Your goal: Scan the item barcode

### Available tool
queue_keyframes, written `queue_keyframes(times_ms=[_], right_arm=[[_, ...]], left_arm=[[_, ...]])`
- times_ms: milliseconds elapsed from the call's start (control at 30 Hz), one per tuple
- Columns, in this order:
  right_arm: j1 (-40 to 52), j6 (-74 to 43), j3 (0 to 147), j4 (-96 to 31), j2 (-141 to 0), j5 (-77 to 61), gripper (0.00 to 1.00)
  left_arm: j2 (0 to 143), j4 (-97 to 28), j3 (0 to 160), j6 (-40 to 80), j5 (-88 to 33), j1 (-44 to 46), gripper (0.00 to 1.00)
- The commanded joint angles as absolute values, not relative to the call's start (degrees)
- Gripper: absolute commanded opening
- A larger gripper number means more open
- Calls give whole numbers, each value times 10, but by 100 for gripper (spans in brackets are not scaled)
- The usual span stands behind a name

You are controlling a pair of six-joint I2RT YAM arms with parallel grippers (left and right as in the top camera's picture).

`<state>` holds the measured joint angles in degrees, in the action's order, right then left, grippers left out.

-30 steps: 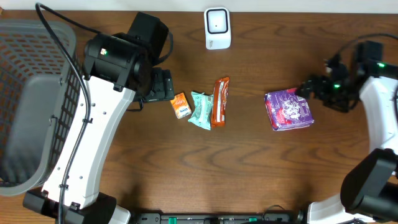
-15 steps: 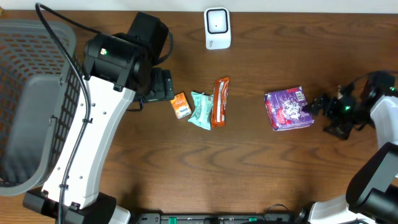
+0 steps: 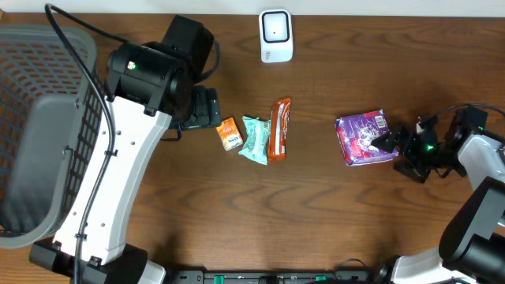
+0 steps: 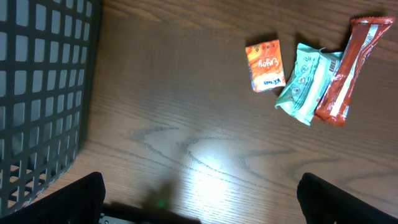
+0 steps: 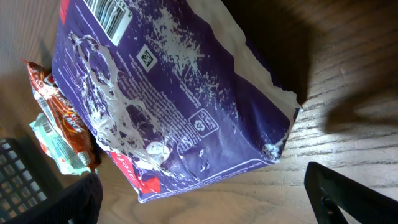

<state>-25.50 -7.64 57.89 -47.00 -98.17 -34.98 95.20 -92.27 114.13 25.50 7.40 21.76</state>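
Note:
A purple snack bag (image 3: 363, 139) lies flat on the table right of centre, its barcode (image 3: 380, 122) facing up at its far right corner. My right gripper (image 3: 392, 150) stands open at the bag's right edge. In the right wrist view the bag (image 5: 174, 93) fills the frame just ahead of the open right gripper (image 5: 199, 208), with nothing between its fingers (image 5: 354, 199). The white scanner (image 3: 276, 35) stands at the table's back edge. My left gripper (image 3: 209, 110) hangs open left of the small items; the left wrist view shows the left gripper (image 4: 202, 208) empty above bare wood.
An orange box (image 3: 229, 133), a teal packet (image 3: 255, 140) and a red bar (image 3: 280, 128) lie together mid-table, the box (image 4: 266, 65) also showing in the left wrist view. A dark mesh basket (image 3: 47, 87) stands at the far left.
My right gripper has swung from the bag's upper right down toward me, then left up to the bag's right edge. The bag and the left arm have not moved.

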Motion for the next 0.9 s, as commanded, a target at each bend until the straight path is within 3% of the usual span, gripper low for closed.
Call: queue_keyframes(times_ms=[0,867], right_arm=[[-254,-81,576,-464,-971,-363,99],[-257,-71,576,-442,-971,-239,99]], left_arm=[[952,-951,1146,257,75,216,98],[952,-951,1146,257,75,216,98]])
